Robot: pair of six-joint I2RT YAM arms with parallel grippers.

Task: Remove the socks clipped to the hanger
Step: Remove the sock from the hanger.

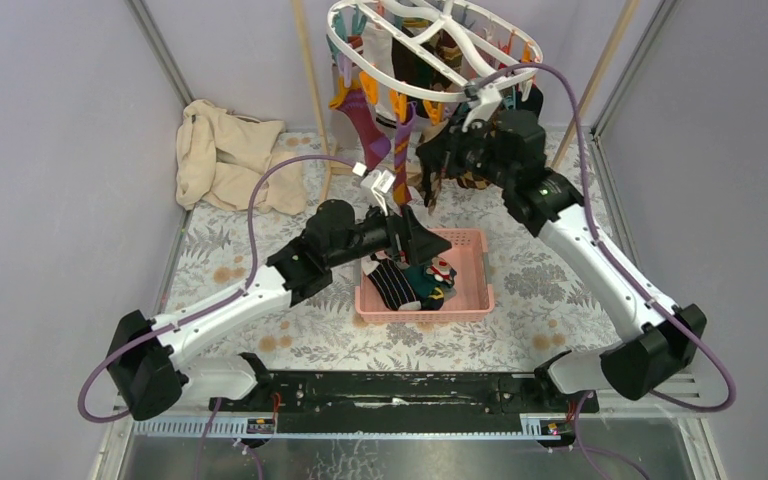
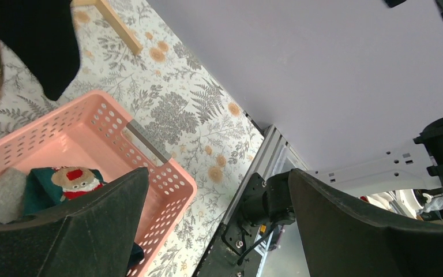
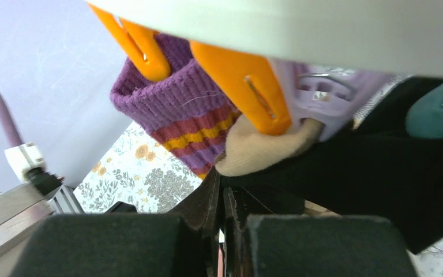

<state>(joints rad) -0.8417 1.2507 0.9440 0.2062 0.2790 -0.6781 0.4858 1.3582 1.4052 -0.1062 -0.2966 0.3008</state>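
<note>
The right gripper (image 3: 222, 193) is shown at the bottom centre of its wrist view, jaws pressed together and apparently pinching the edge of a black sock (image 3: 380, 173). This sock is held by a teal clip (image 3: 323, 98) on the white hanger (image 3: 323, 29). At centre left a purple striped sock (image 3: 173, 115) is held by an orange clip (image 3: 132, 46). In the overhead view the left gripper (image 1: 415, 235) is seen spread wide and empty at centre frame, above the pink basket (image 1: 420, 312), where a few loose socks (image 1: 405, 285) are gathered. The hanger is hung at top centre, with many socks clipped round it. The task is judged partly done, with most socks left to remove
</note>
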